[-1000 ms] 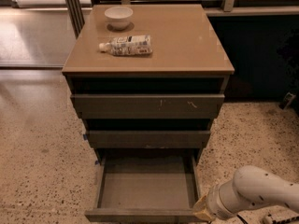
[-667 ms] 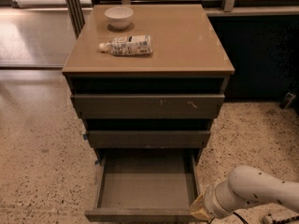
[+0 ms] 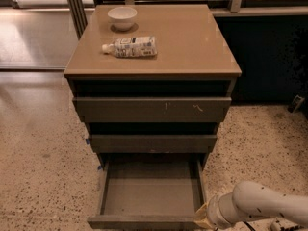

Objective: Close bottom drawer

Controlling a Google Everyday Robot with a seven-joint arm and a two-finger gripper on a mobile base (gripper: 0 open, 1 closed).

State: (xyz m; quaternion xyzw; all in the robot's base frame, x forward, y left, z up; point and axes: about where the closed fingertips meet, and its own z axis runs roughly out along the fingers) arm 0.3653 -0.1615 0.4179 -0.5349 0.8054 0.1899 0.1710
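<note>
The bottom drawer point(image 3: 150, 196) stands pulled well out from the foot of the counter point(image 3: 192, 42), toward the camera, with its shallow box open to view. Its front runs along the lower edge of the view, and only the top edge of that front shows. It is the lowest of the three drawers. Right above it is the middle drawer point(image 3: 153, 143), which is out only a little. Above that is the top drawer point(image 3: 151, 109), the widest, with pale scratches on its front. A dark gap shows over each of these two.

The claw point(image 3: 202, 219) is low on the right of the view, at the bottom drawer's front right corner. It ends a white arm point(image 3: 262, 206) that reaches in from the right edge. Only a yellowish tip past the wrist shows, and it sits right against the corner of the drawer's front; whether it touches cannot be told. The claw is shut; whether it holds anything thin cannot be told either. The drawer's front runs off from the claw toward the view's left, and its box stretches from there back under the middle drawer.

On the counter a white bowl point(image 3: 122, 17) stands near the back left. A bottle point(image 3: 131, 47) lies on its side just in front of the bowl, cap toward the view's left. Speckled floor point(image 3: 43, 177) lies on either side.
</note>
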